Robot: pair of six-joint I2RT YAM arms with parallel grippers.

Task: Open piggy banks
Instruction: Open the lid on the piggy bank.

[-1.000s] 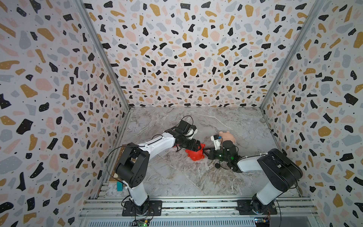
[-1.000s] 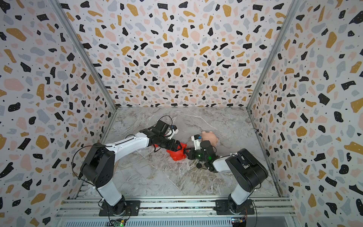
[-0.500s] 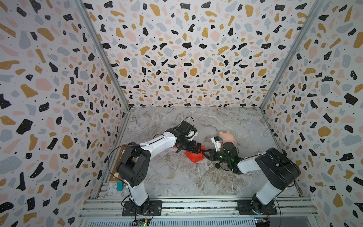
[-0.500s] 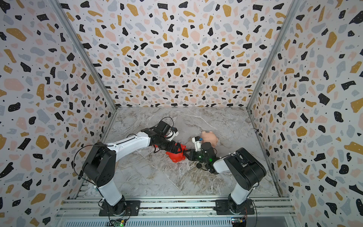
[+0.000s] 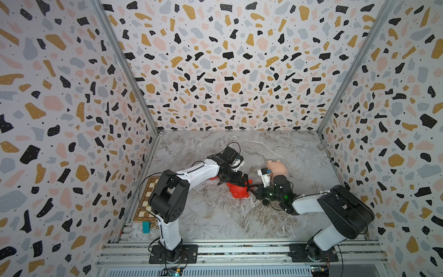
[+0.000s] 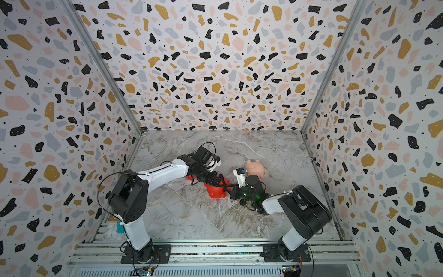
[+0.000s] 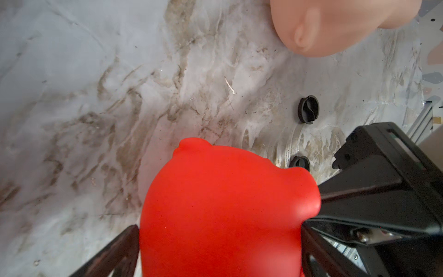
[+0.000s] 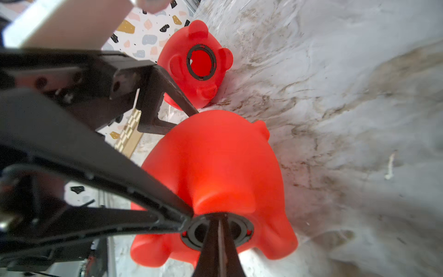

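Note:
A bright red piggy bank lies on the marble floor between my two arms. My left gripper is open, one finger on each side of its body. My right gripper is shut, its tips pressed into the middle of the black plug in this pig's belly; whether they pinch its ridge is hidden. A second red piggy bank lies behind it, mostly under my left arm, its belly hole open. The peach-pink piggy bank sits just beyond my right wrist.
Two loose black plugs lie on the floor beside my right gripper. A chessboard and a teal block sit by the left wall. Terrazzo-patterned walls enclose three sides.
My left gripper's jaws have spread wider around the red piggy bank. Both arms and the pigs have stayed almost in place.

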